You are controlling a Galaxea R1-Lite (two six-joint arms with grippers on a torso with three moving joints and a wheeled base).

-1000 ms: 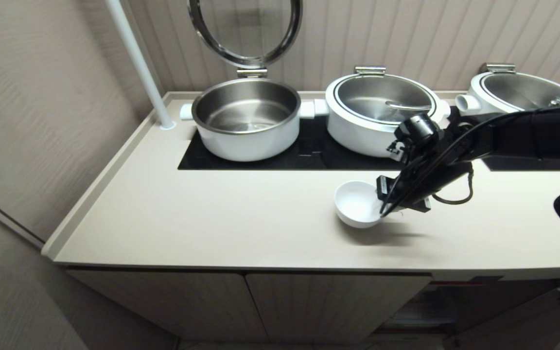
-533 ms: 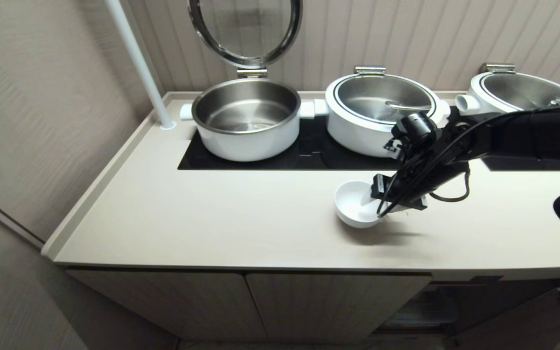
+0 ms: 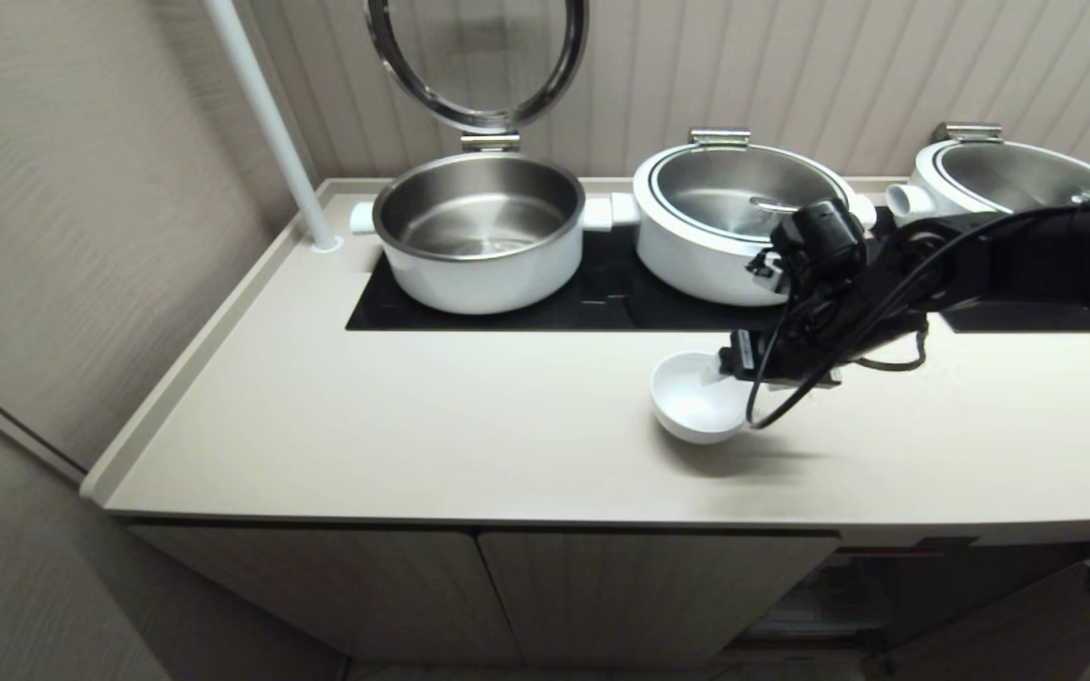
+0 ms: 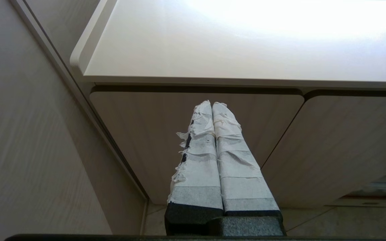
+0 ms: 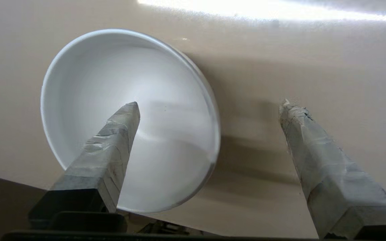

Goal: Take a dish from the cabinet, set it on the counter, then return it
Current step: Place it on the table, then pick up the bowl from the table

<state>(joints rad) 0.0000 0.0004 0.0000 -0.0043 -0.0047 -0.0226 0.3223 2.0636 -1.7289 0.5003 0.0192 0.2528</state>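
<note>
The dish [image 3: 692, 405], a small plain white bowl, stands upright on the beige counter [image 3: 413, 445] in front of the cooktop. My right gripper [image 3: 751, 371] hovers at its right rim, open. In the right wrist view one taped finger [image 5: 112, 140] hangs over the inside of the dish [image 5: 112, 67] and the other [image 5: 317, 150] over bare counter, with the right gripper [image 5: 209, 105] straddling the rim and neither finger pressing on it. My left gripper [image 4: 213, 104] is parked low, shut, facing the cabinet [image 4: 347, 140] doors.
An open steel-lined pot [image 3: 479, 232] with its lid raised, and two lidded white pots [image 3: 744, 208] [image 3: 1018, 180], stand on the black cooktop [image 3: 602, 298] behind the dish. A white pole [image 3: 271, 123] rises at the back left. The cabinet [image 3: 554, 586] stands open at the lower right.
My right gripper has opened and let go of the dish, then lifted a little and drawn back toward the pots. The dish stays where it was on the counter.
</note>
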